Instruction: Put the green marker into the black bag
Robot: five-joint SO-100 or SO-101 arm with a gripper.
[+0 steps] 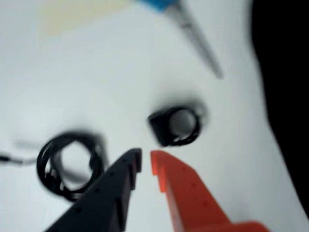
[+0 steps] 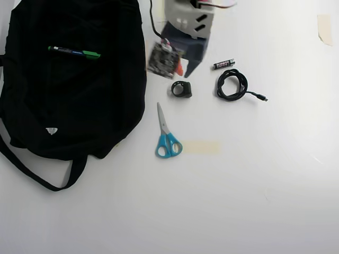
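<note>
The green marker lies flat on top of the black bag at the left of the overhead view, green cap pointing right. The bag's edge shows as a dark mass at the right of the wrist view. The marker is out of the wrist view. My gripper has a black finger and an orange finger nearly together with nothing between them. In the overhead view the gripper hangs above the table to the right of the bag, apart from the marker.
A small black ring-shaped object lies just below the gripper; it also shows in the wrist view. A coiled black cable, a AAA battery, blue-handled scissors and a tape strip lie on the white table.
</note>
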